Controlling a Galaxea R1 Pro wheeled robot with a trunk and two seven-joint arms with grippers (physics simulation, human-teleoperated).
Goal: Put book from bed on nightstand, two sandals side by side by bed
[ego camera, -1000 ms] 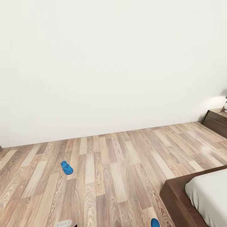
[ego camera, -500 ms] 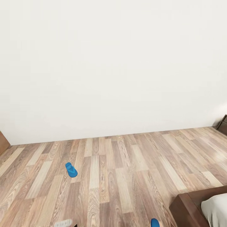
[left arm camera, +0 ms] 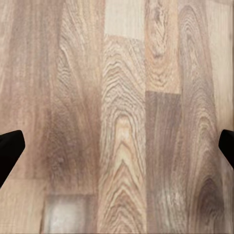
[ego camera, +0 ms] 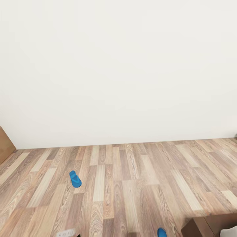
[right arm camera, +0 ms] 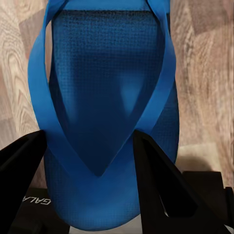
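Observation:
One bright-blue sandal [ego camera: 75, 178] lies flat on the wood-plank floor at the left, well away from the bed. The other sandal [right arm camera: 105, 112] is held in my right gripper [right arm camera: 90, 134], which is shut on it, one black finger [right arm camera: 156, 180] lying over its strap side; its blue tip [ego camera: 161, 232] shows at the lower edge of the head view. My left gripper [left arm camera: 119, 141] hangs open over bare floor. A corner of the bed's dark frame [ego camera: 200, 227] and a sliver of mattress [ego camera: 231, 232] show at the lower right. The book and nightstand are out of view.
A plain white wall [ego camera: 118, 72] runs across the back. A brown wooden piece [ego camera: 5, 144] stands against it at the far left. Wood-plank floor [ego camera: 131, 177] stretches between the lying sandal and the bed corner.
The camera has turned left: the bed and nightstand slid off to the right, and the brown piece came in at the left. The held sandal keeps its place in the picture.

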